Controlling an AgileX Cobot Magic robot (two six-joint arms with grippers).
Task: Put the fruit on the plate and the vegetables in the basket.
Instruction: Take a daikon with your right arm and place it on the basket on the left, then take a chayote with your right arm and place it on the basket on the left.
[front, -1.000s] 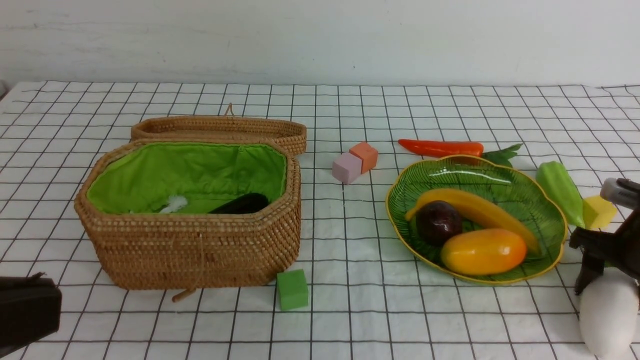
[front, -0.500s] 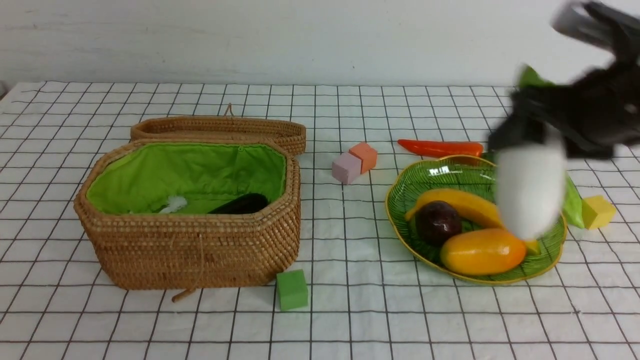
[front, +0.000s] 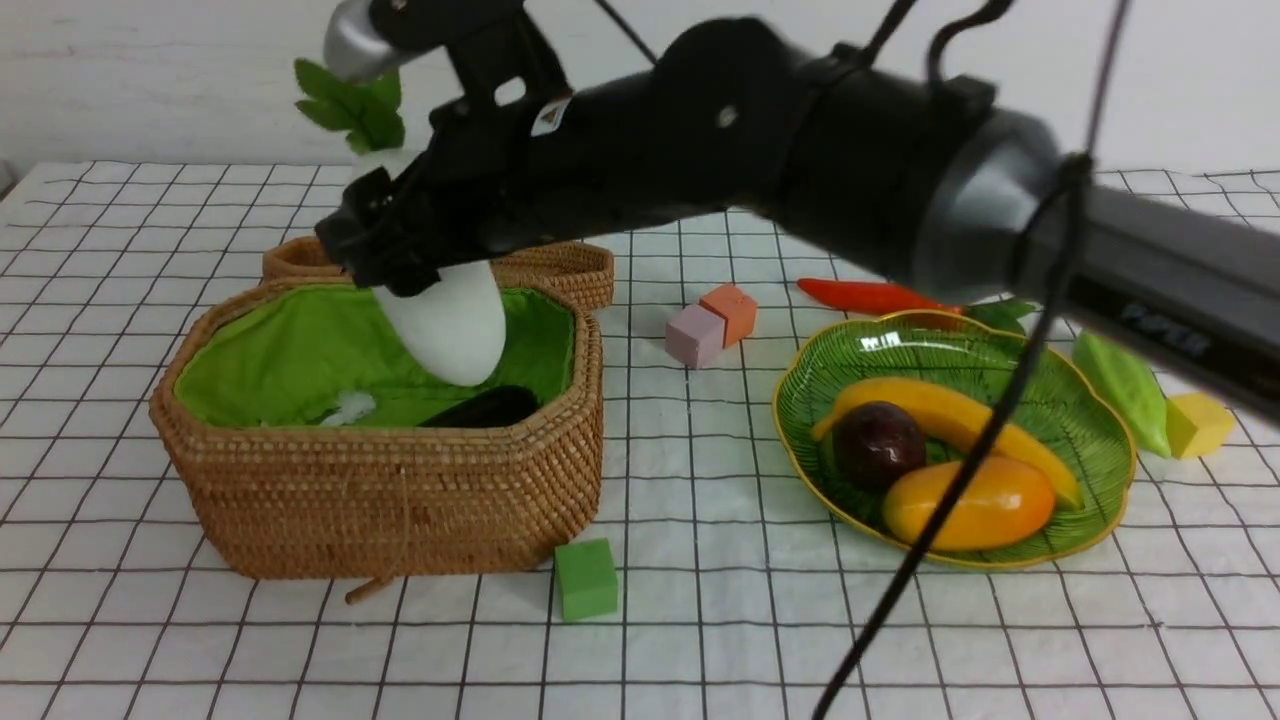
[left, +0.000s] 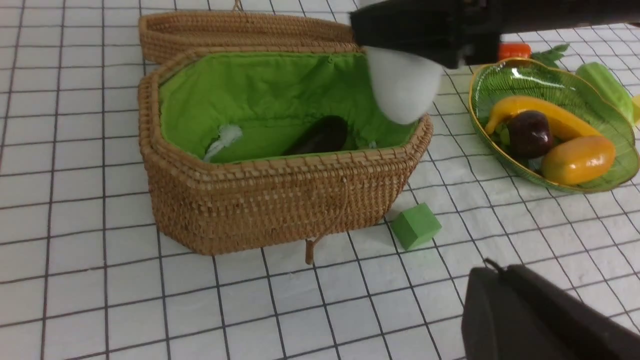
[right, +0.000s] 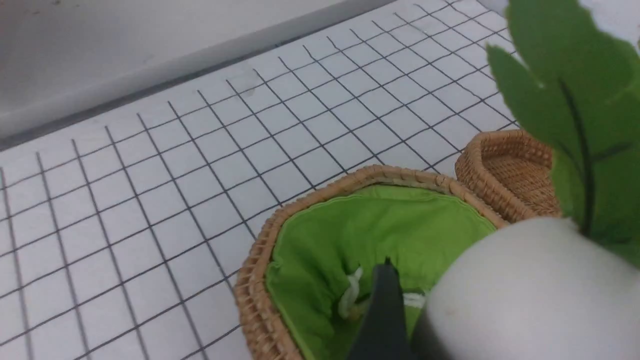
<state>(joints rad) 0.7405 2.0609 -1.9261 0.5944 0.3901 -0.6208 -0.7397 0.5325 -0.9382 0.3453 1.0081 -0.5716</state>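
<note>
My right gripper (front: 400, 262) is shut on the white radish (front: 450, 320), which hangs tip down over the open basket (front: 380, 500), its green leaves (front: 350, 105) sticking up. In the right wrist view the radish (right: 525, 295) fills the space beside one dark finger (right: 382, 310). The purple eggplant (front: 480, 407) lies inside the basket. The banana (front: 950, 420), mangosteen (front: 877, 445) and mango (front: 1010, 500) lie on the green plate (front: 900, 350). The carrot (front: 870, 296) lies behind the plate and the green gourd (front: 1120, 385) to its right. My left gripper (left: 492, 267) is shut and empty near the table's front.
The basket's woven lid (front: 540, 265) lies open behind it. Pink (front: 692, 336) and orange (front: 730, 310) cubes sit between basket and plate. A green cube (front: 585, 578) lies at the basket's front right corner, a yellow cube (front: 1197, 424) beside the gourd. My right arm spans the scene above the plate.
My right arm lifted the radish from the table's front right, swung it left over the plate and now holds it above the basket. The left gripper has dropped out of the front view.
</note>
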